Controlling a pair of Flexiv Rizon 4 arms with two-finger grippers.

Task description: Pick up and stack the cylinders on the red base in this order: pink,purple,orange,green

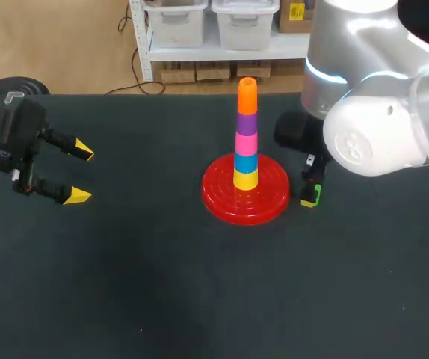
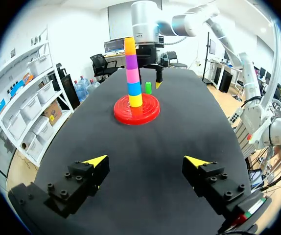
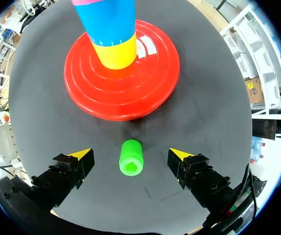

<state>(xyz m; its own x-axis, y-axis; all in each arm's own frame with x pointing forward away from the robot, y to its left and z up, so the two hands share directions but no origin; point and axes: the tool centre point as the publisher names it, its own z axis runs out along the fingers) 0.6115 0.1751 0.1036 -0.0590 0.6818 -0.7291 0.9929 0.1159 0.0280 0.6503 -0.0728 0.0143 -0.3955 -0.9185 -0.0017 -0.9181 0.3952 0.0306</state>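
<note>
The red base (image 1: 246,191) stands mid-table with a tower on it: yellow, blue, pink, purple, and the orange cylinder (image 1: 247,96) on top. The base (image 2: 136,108) also shows far ahead of the left gripper, and the base (image 3: 122,74) lies just ahead of the right gripper. The green cylinder (image 3: 130,157) stands on the table between the right gripper's (image 3: 130,155) open fingers, untouched; in the head view the green cylinder (image 1: 316,196) peeks out beside a yellow tip, right of the base. My left gripper (image 1: 80,173) hangs open and empty at the table's left, also seen as the left gripper (image 2: 145,162).
The dark table (image 1: 162,284) stretches bare in front of the base. The bulky right arm (image 1: 383,112) looms over the table's right rear, hiding what lies under it.
</note>
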